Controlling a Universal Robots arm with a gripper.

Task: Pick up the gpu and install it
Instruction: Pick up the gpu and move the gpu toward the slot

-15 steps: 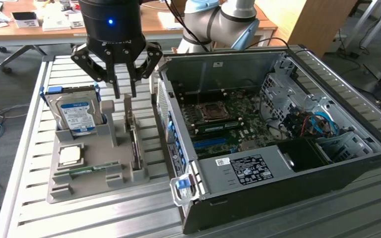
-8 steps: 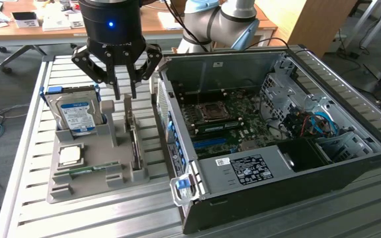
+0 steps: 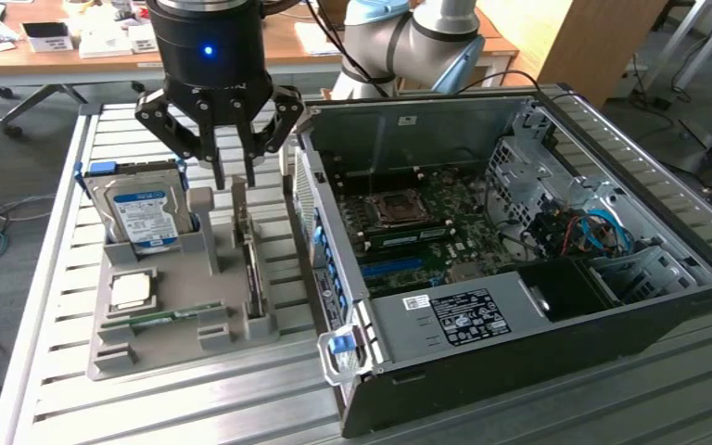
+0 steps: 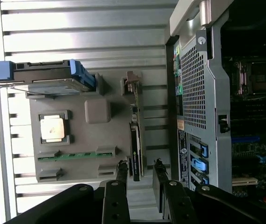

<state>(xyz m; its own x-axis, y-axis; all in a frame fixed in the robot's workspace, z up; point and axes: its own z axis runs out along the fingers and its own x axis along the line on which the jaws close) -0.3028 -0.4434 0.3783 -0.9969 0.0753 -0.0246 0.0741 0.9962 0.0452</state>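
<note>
The gpu [image 3: 252, 269] stands in the tray [image 3: 196, 320], between the hard drive [image 3: 144, 215] and the open computer case [image 3: 517, 371].

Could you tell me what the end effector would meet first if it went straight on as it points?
Most likely the gpu, standing on edge in the grey holder, right under the open end effector; depth is unclear.

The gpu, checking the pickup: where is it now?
In the exterior view the gpu stands on edge in the grey holder, between the hard drive and the computer case, below the gripper.
</note>
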